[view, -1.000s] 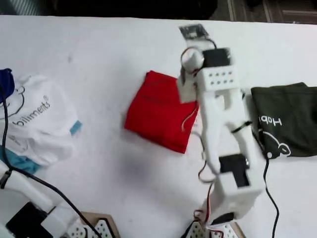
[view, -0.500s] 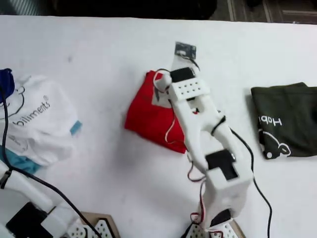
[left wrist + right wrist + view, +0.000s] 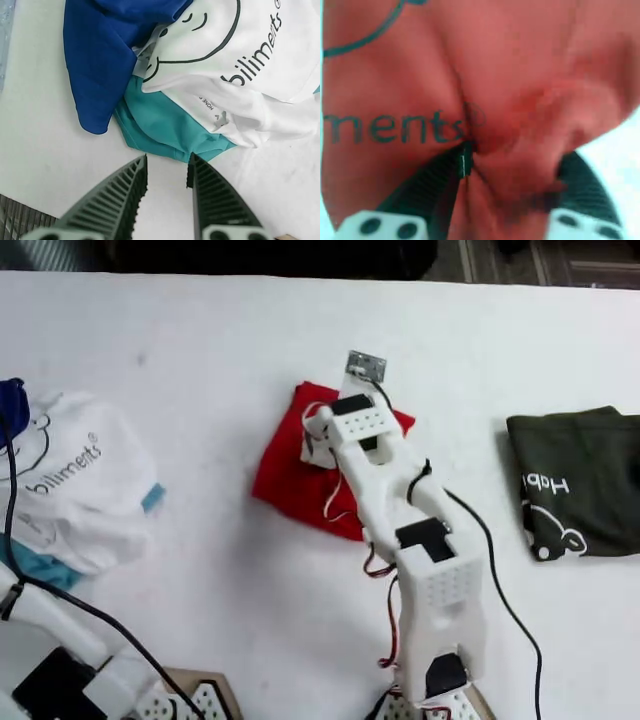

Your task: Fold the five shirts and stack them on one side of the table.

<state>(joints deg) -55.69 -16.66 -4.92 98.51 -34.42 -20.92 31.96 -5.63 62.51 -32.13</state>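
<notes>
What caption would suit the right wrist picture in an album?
The pincer bunches a fold of the red shirt between its jaws.

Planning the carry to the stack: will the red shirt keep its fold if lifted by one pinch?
Probably not. The red shirt puckers into soft creases where the right jaws pinch it, so it looks floppy and would likely sag open. It lies thin and flat on the table, so seems light; pushed, it would probably bunch rather than slide.
</notes>
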